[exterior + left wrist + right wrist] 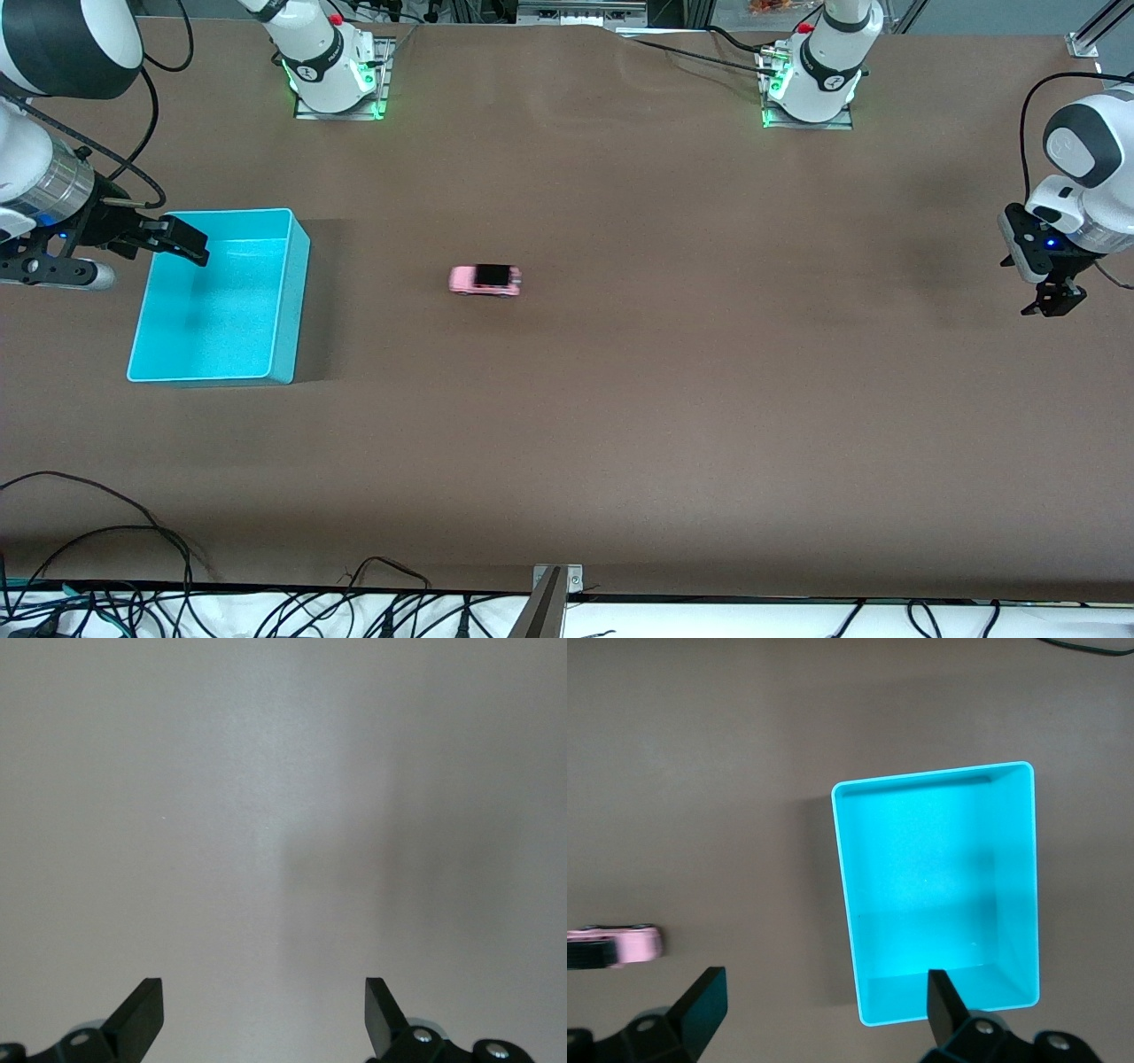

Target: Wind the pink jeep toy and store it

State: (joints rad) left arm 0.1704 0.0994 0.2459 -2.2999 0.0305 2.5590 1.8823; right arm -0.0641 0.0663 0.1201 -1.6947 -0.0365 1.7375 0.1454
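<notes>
Item: jeep (pixel 485 280), sitting untouched mid-surface, bin (pixel 266 377) at its 9 o'clock. Left gripper (pixel 1052 299) and right gripper (pixel 168 241) hovering released. You are starting; grasp jeep next.

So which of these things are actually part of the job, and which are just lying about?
Part of the job:
- pink jeep toy, mid-table
- cyan bin, empty, toward the right arm's end

Just lying about:
- cables along the table edge nearest the front camera

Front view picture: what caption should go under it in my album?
Pink jeep toy sits mid-table beside an empty cyan bin, both hands open.
</notes>
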